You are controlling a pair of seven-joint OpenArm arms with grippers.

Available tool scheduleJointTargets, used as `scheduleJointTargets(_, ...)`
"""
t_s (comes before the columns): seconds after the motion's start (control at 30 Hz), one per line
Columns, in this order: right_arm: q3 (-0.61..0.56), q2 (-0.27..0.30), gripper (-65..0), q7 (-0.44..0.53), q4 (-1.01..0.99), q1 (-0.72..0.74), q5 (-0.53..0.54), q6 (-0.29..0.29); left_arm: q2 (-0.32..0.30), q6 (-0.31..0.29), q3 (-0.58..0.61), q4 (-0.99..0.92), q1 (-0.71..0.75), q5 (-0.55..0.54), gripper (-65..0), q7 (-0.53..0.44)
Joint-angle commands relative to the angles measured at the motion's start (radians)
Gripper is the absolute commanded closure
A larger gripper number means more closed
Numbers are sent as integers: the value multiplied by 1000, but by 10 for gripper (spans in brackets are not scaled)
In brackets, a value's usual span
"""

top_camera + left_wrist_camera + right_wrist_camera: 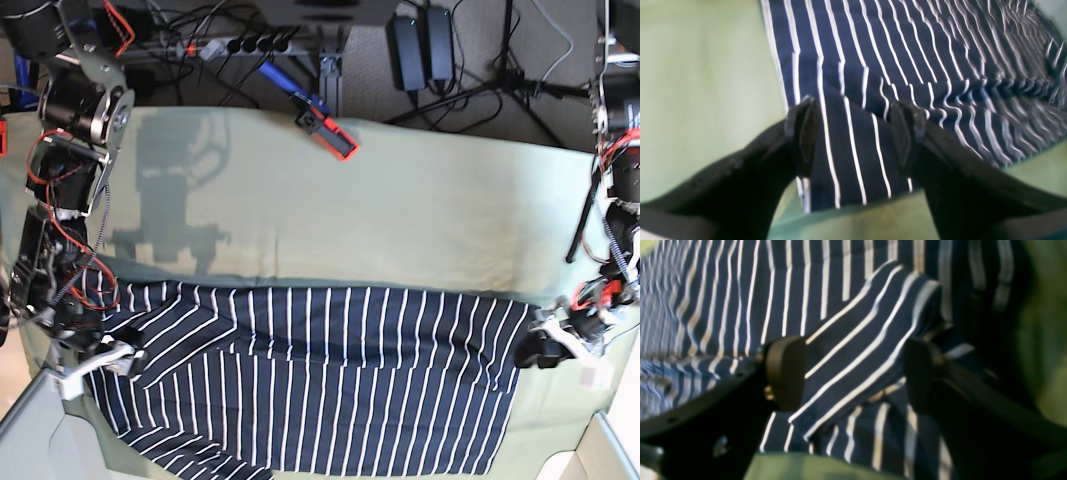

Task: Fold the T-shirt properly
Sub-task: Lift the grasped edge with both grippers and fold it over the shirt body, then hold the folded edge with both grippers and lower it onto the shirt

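Pale green cloth (330,215) beneath; striped T-shirt (320,385) across lower frame. Left gripper (857,128) and right gripper (853,371): spread wide above fabric, gripping nothing. Soft, light, limp; probably best pinched at hem corners.

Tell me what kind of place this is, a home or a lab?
Most likely a robotics lab or workshop bench. A striped T-shirt lies on a pale green cloth covering the table, robot arms stand at both ends, and a power strip and tangled cables lie on the floor behind.
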Motion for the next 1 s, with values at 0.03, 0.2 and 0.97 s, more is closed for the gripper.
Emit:
scheduleJointTargets(0.03, 104, 18, -447, 10, 57, -6, 46, 38, -25, -17, -55, 14, -5, -61, -380, 18)
scheduleJointTargets(0.2, 316, 20, -447, -12, 85, -90, 64, 39, -34, -17, -108, 14, 53, -125, -380, 41)
scheduleJointTargets(0.97, 503, -98, -447, 116, 50, -195, 177, 39, -32, -17, -111, 14, 109, -172, -380, 41)
